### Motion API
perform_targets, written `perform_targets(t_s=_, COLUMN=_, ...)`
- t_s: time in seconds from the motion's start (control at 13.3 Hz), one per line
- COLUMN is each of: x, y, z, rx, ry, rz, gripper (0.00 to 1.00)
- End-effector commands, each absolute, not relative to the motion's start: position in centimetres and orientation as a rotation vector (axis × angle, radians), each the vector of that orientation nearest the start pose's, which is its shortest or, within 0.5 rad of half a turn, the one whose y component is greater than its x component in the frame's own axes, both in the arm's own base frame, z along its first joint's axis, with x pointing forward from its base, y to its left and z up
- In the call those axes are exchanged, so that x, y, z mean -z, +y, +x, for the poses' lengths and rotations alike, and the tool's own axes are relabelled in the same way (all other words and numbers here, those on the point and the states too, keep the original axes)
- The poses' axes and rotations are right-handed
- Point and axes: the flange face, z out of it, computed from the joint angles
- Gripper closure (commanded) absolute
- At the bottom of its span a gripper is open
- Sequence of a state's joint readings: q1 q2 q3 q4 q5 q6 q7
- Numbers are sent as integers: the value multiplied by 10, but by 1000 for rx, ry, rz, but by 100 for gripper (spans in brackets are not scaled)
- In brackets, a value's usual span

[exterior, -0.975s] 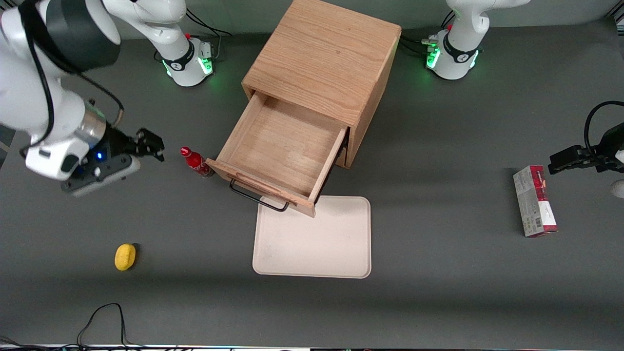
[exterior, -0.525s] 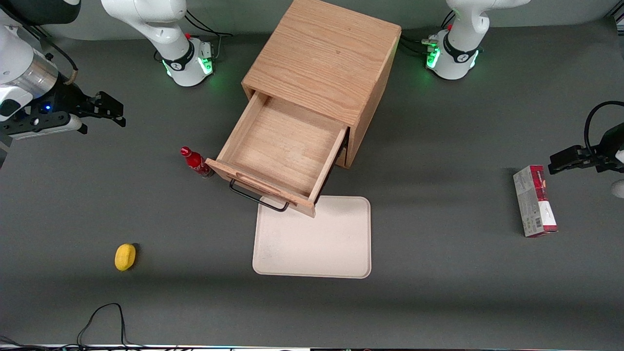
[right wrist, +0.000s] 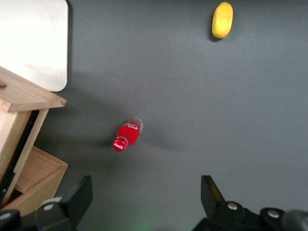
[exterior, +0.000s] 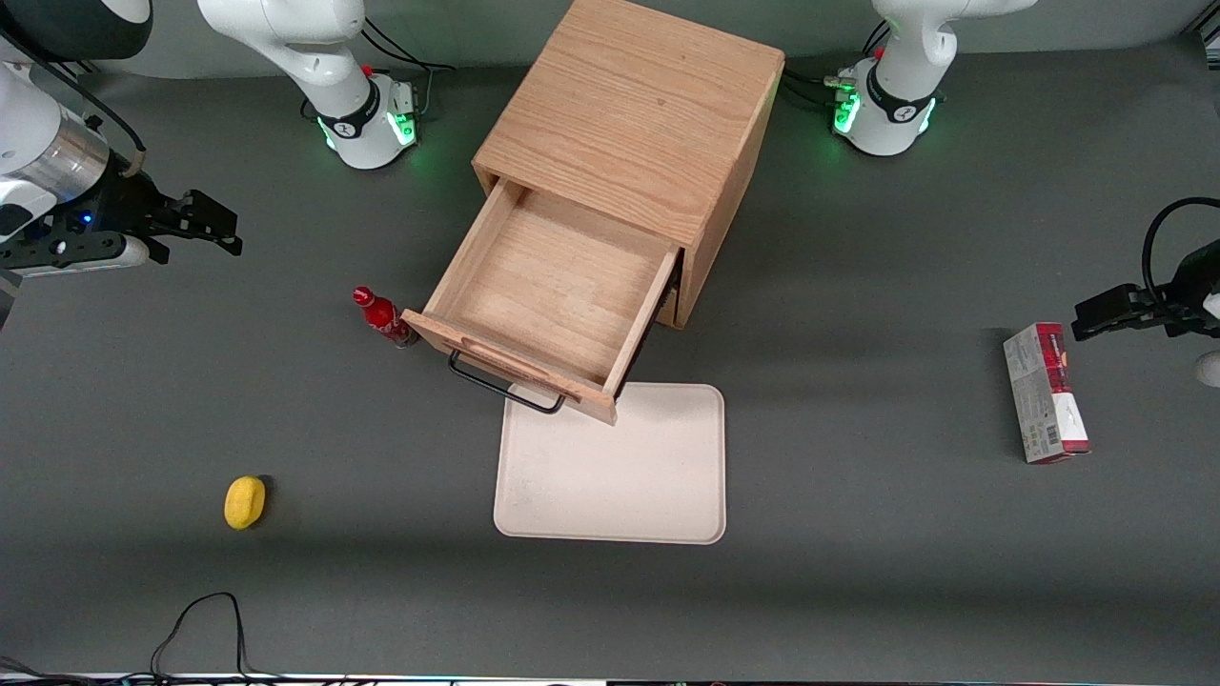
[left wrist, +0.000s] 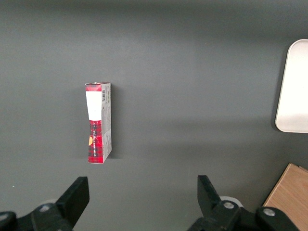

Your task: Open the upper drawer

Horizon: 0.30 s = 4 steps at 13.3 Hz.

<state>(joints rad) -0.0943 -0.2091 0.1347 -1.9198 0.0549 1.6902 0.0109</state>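
Withdrawn toward working arm's end: gripper (exterior: 205, 221), fingers wide, empty; upper drawer (exterior: 553, 295) open, rigid; grasp handle (exterior: 503, 384) centrally

The lower drawer is hidden beneath the pulled-out upper drawer (exterior: 553, 291), so nothing of its front or handle shows. The upper drawer's front panel is seen only edge-on from above, and part of its black bar handle (exterior: 503, 383) sits tucked under that edge. In the right wrist view the wooden cabinet (right wrist: 21, 144) is cut off by the picture's edge, as is the cream tray (right wrist: 33, 43). The hand (exterior: 195, 221) hangs toward the working arm's end of the bench; the arm behind it is cropped at the edge. Print on the red bottle (exterior: 383, 319) and the carton (exterior: 1046, 393) is too small to read.
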Motion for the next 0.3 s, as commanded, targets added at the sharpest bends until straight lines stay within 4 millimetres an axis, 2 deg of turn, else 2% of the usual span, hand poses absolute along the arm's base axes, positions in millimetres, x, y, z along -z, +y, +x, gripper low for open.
perform_targets(t_s=0.0, x=-583, y=40, z=496, rx=-10, ry=25, rz=-3112, gripper=0)
perform_targets(t_s=0.22, x=-587, y=40, z=503, rx=-1, ry=52, rz=-3108, gripper=0)
